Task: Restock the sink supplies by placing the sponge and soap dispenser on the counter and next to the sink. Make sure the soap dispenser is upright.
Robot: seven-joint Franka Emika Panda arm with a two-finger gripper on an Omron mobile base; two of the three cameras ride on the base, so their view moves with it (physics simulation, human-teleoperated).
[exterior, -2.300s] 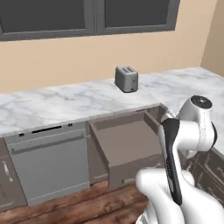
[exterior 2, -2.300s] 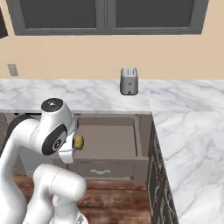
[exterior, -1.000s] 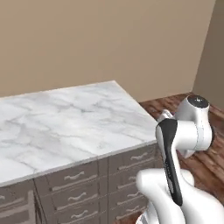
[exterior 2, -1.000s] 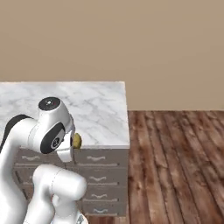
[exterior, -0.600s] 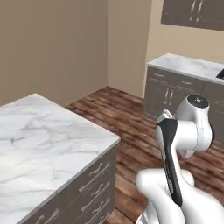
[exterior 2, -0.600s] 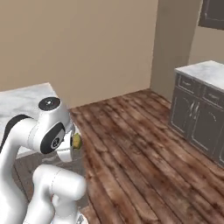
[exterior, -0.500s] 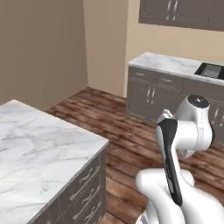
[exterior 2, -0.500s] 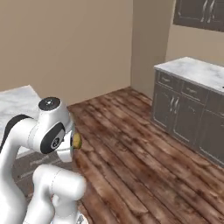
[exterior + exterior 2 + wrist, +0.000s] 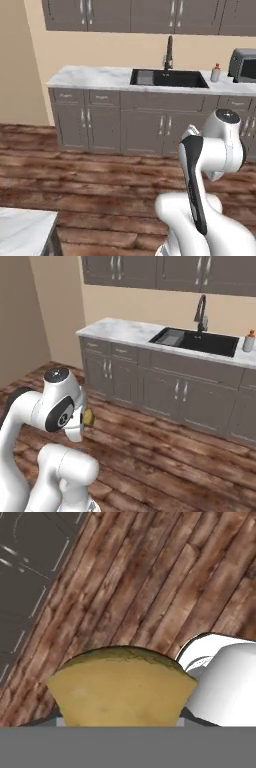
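The yellow-ochre sponge point(image 9: 122, 687) fills the low middle of the hand view and hides the finger tips. In the right base view the sponge point(image 9: 90, 417) pokes out beside the folded arm, with my gripper point(image 9: 86, 418) shut on it, high over the wooden floor. Across the room, the black sink point(image 9: 169, 78) point(image 9: 197, 341) with its tall faucet sits in the white marble counter point(image 9: 90, 77) point(image 9: 120, 330). The soap dispenser point(image 9: 215, 73) point(image 9: 248, 341) stands upright on the counter just right of the sink.
Open wooden floor point(image 9: 100, 180) lies between me and the grey cabinets point(image 9: 125, 376). A grey boxy appliance point(image 9: 243, 65) stands at the counter's right end. A marble worktop corner point(image 9: 25, 230) shows at the lower left. A beige wall point(image 9: 20, 321) closes the left side.
The whole picture has swung: the base turned from the marble island to face the sink counter. The arm keeps its folded pose with the sponge still gripped.
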